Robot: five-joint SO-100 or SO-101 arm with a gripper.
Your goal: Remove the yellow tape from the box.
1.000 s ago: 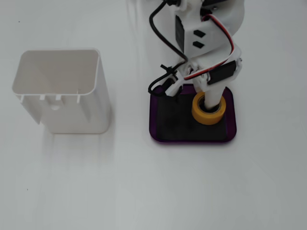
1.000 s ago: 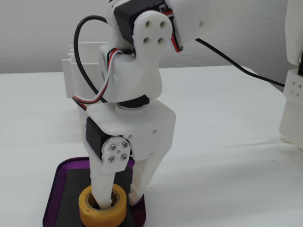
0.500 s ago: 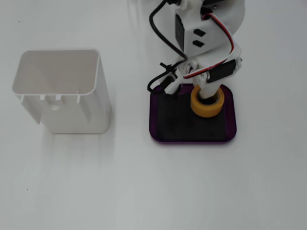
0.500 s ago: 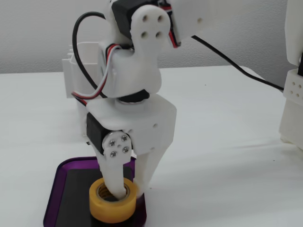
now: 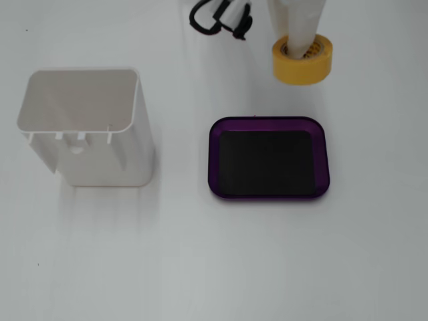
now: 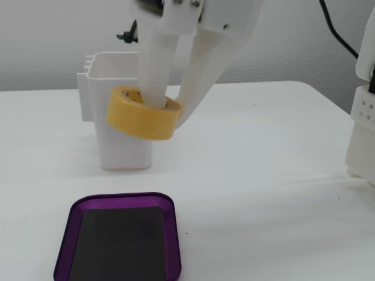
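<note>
The yellow tape [image 5: 304, 71] is a small roll held by my white gripper [image 5: 299, 41], with one finger through its core and the other outside the wall. It hangs past the far right corner of the box [image 5: 267, 123], a shallow purple-rimmed tray with a bare black floor. In the other fixed view, the tape [image 6: 137, 121] hangs tilted in the air in front of the white container, gripped by the gripper [image 6: 167, 110], well above and behind the box [image 6: 120, 199].
A tall white open-topped container [image 5: 100, 164] stands left of the tray, and it also shows in the other fixed view [image 6: 120, 149]. A black cable [image 5: 212, 19] lies at the far edge. A white robot part [image 6: 363, 123] stands at the right.
</note>
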